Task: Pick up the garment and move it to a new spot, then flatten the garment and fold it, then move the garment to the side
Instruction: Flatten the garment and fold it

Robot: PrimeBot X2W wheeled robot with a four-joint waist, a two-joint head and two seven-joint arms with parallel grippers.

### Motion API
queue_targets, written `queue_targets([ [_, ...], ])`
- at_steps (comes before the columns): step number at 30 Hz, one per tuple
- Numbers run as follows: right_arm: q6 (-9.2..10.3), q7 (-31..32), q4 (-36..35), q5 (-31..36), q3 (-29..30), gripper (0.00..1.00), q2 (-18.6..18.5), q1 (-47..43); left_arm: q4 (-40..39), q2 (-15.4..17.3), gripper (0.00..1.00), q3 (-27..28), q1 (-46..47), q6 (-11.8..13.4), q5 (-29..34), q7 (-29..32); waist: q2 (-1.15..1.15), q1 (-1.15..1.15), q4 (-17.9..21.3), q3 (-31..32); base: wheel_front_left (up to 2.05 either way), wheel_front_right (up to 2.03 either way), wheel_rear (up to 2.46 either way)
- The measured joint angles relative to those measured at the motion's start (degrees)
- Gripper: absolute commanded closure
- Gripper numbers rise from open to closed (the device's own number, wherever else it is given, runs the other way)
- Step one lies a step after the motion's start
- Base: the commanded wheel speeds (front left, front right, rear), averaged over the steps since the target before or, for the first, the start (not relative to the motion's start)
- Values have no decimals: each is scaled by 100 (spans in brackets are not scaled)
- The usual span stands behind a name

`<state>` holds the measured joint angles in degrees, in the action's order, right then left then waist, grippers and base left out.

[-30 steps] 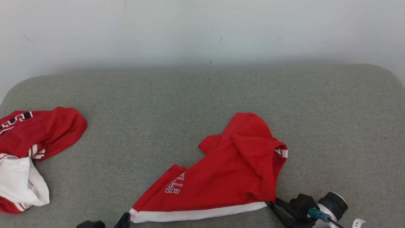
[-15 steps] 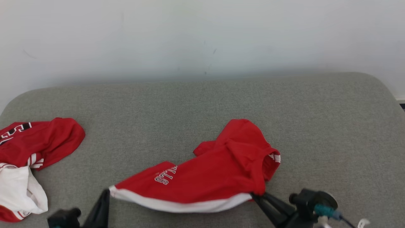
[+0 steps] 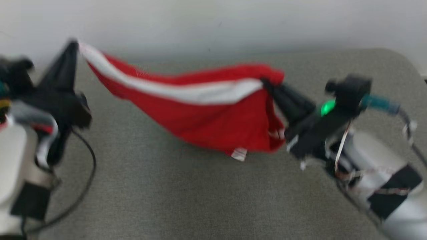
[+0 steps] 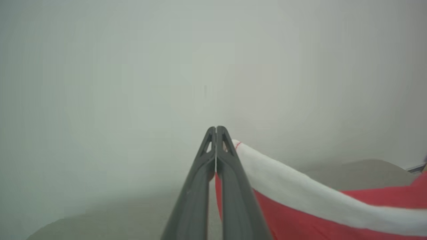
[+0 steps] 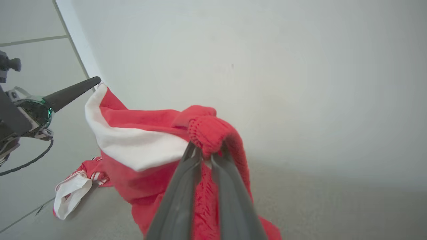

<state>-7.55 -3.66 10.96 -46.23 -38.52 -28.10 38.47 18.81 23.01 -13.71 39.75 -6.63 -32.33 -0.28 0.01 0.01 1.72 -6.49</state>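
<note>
The garment (image 3: 213, 116) is red with a white hem band and hangs stretched in the air between my two grippers above the grey cushion. My left gripper (image 3: 74, 45) is shut on the hem's left corner, high at the upper left of the head view. In the left wrist view its fingers (image 4: 216, 131) press together, and the white band (image 4: 300, 190) trails off to the right. My right gripper (image 3: 267, 82) is shut on the bunched red right corner; the right wrist view shows red fabric (image 5: 206, 131) pinched at that gripper's tip (image 5: 206, 151). The head view is blurred.
The grey upholstered surface (image 3: 200, 193) spreads below the garment, with a pale wall (image 3: 213, 20) behind it. A second red and white garment (image 5: 75, 186) lies on the cushion at the lower left of the right wrist view. A black cable (image 3: 83, 186) hangs from my left arm.
Both grippers have risen with the garment, lifting it off the cushion so that it hangs stretched between them. The left gripper has closed on the hem corner. The head camera has also shifted.
</note>
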Motion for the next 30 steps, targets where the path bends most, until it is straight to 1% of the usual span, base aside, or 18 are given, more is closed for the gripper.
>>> queue_targets([
  [4, 0, 458, 177, -611, 293, 100, 183, 1179, 346, 22, 100, 99, 1405, -42, -220, 361, 0, 0, 42, -410, 0, 0, 0],
  [7, 0, 726, 430, -847, 432, 100, 356, 2171, 742, 59, 100, 122, 2493, -44, -232, 525, 0, 1, 71, -766, 0, 0, 0],
  [9, 0, 805, 615, -806, 441, 100, 410, 2865, 993, 108, 100, 92, 3205, -44, -140, 545, 0, 1, 90, -1015, 0, 0, 0],
  [12, 0, 918, 931, -826, 506, 100, 523, 3712, 1336, 24, 100, 63, 4168, -46, -97, 476, 1, 1, 116, -1386, 0, 0, 0],
  [17, 0, 859, 1421, -489, 322, 100, 532, 4999, 1917, -54, 100, -48, 5362, -49, 91, 227, 1, 2, 134, -1965, 0, 0, 0],
  [20, 0, 821, 1716, -399, 118, 100, 535, 5472, 2246, -130, 100, -90, 5807, -52, 99, 56, 1, 1, 130, -2270, 0, 0, 0],
  [23, 0, 730, 1940, -370, -69, 100, 535, 5659, 2539, -204, 100, -177, 5921, -71, 85, -155, 1, 2, 112, -2518, 0, 0, 0],
  [27, 0, 543, 2043, -469, -377, 100, 517, 5622, 2752, -272, 100, -380, 5782, -78, -31, -410, 1, 2, 63, -2733, 0, 0, 0],
  [30, 0, 406, 2030, -581, -666, 100, 389, 5349, 2735, -305, 100, -584, 5394, -89, -259, -615, 1, 1, 7, -2770, 0, 0, 0],
])
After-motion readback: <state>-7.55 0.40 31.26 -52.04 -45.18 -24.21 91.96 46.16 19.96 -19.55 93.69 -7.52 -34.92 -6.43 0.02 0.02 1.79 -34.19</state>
